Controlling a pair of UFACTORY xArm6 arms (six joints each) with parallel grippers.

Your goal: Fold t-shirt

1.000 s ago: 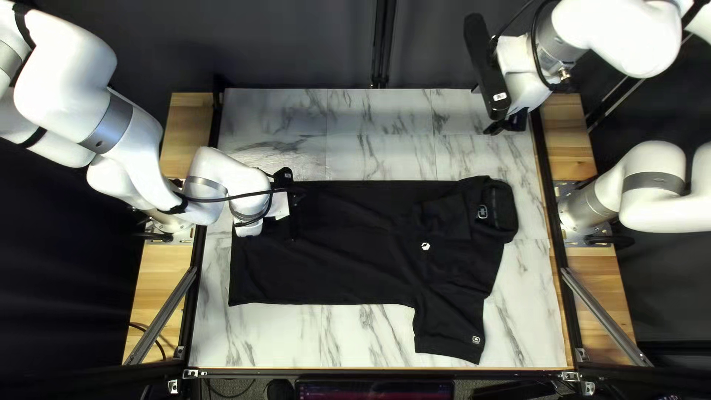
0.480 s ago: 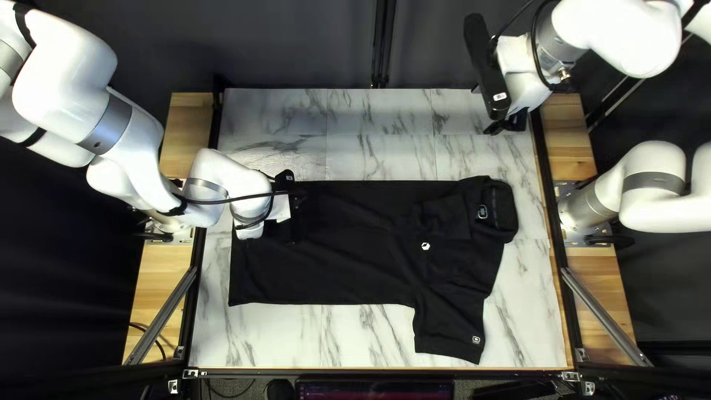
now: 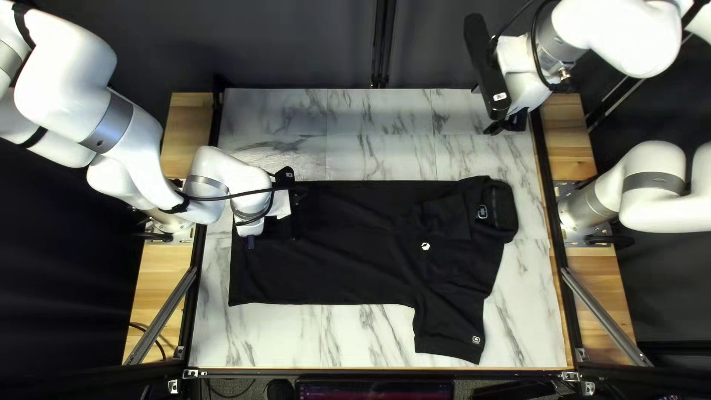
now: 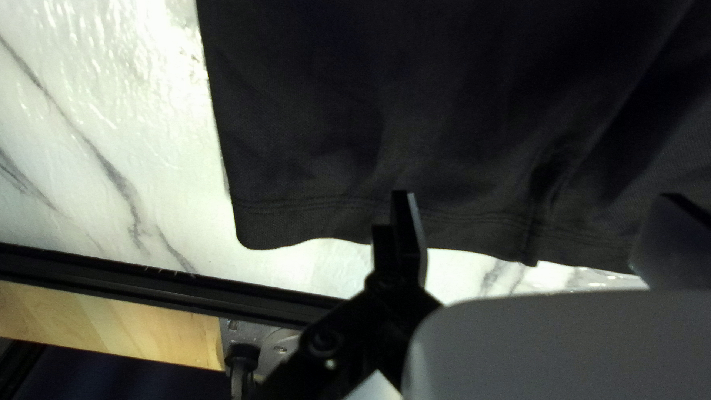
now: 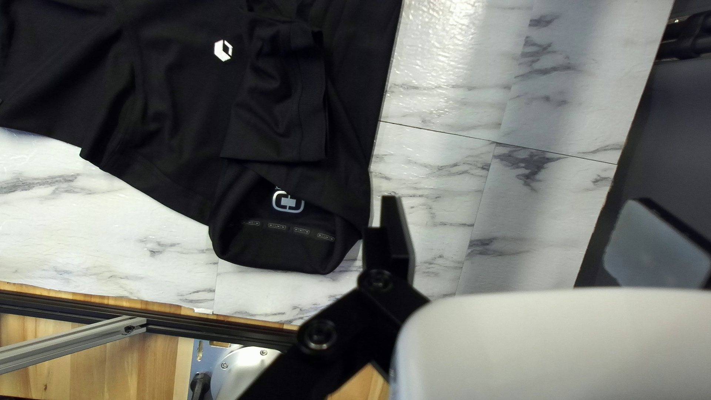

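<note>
black fabric t-shirt (image 3: 348, 244) spread on a white marble-patterned table (image 3: 378, 115), left gripper (image 3: 280, 206) wide apart around its hem (image 4: 326, 222), contact unclear, right gripper (image 3: 507, 124) wide apart and empty beyond the collar (image 5: 285, 248), white logos on chest (image 3: 425, 246), inner collar and sleeve (image 3: 452, 326)

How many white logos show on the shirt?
3: a logo in the collar, one on the chest, one on the spread sleeve. More may be hidden underneath.

robotics lab, white robot arms (image 3: 63, 85), metal-railed table (image 3: 274, 337), dark curtain (image 3: 296, 44)
</note>
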